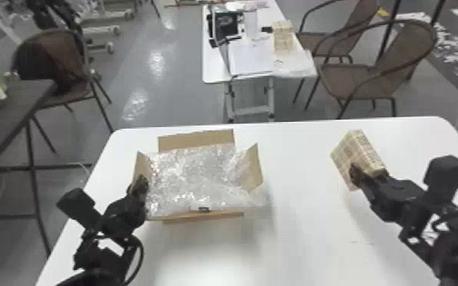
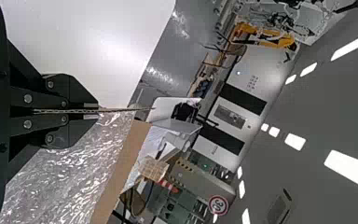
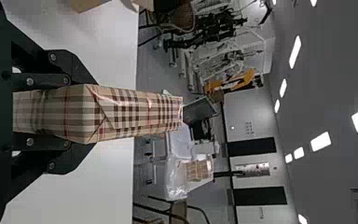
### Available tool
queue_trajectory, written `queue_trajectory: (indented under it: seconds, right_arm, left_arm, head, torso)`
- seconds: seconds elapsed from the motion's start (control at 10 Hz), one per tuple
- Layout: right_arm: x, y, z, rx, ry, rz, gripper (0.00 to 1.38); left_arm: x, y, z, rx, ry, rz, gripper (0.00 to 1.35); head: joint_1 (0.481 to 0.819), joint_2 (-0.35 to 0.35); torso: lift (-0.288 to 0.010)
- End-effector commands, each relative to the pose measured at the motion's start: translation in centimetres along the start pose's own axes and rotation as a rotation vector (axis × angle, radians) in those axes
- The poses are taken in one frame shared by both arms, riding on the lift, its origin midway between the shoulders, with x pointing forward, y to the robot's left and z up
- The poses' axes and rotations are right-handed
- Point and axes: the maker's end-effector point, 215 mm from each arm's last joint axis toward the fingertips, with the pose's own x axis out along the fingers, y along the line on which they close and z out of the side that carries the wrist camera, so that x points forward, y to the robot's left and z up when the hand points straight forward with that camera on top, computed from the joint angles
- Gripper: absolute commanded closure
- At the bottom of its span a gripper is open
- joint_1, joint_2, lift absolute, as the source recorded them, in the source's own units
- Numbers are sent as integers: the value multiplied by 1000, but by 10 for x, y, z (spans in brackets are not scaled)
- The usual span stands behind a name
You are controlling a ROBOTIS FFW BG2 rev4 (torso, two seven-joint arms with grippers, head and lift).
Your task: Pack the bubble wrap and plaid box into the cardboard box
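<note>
In the head view, bubble wrap (image 1: 197, 178) lay in the cardboard box (image 1: 203, 217), probably as cushioning. Left wrist view: my left tool (image 2: 98, 111) pinched a flap (image 2: 126, 110), likely steadying it. Right wrist view: my right tool (image 3: 92, 113) clasped the plaid box (image 3: 142, 111), presumably for packing.

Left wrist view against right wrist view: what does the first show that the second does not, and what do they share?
Left wrist view: left gripper pinching a flap's edge on the cardboard box, bubble wrap within, and a red-rimmed round sign beyond.

Right wrist view: right gripper with the plaid box between its fingers.

Both: part of the cardboard box, the white table, an orange machine and ceiling lights.
</note>
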Motion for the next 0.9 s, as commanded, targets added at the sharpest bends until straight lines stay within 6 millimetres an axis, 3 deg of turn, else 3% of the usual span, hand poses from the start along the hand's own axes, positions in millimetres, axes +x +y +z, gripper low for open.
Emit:
queue_trajectory:
  seconds: [0.0,0.2,0.3,0.6,0.7,0.8]
  right_arm:
    - [13,38,39,36,-74,79,895]
    - [29,86,75,103,-134,188,897]
    - [41,124,84,168,-136,280,897]
    - [60,227,74,270,-35,625,897]
    - [62,249,67,319,-13,683,895]
    - [63,257,56,353,14,701,897]
  left_arm:
    - [1,0,0,-1,0,0,1208]
    - [2,-2,-1,-1,2,-3,1208]
    - [2,-2,-1,-1,2,-3,1208]
    - [10,-13,-3,-3,7,-23,1208]
    - [12,-15,-4,-3,7,-27,1208]
    - [13,-16,-4,-5,8,-28,1208]
  head:
    - [695,165]
    - [695,202]
    - [695,227]
    - [695,324]
    - [695,350]
    - [695,350]
  torso:
    - [-44]
    - [-44]
    - [-44]
    - [-44]
    - [-44]
    - [-44]
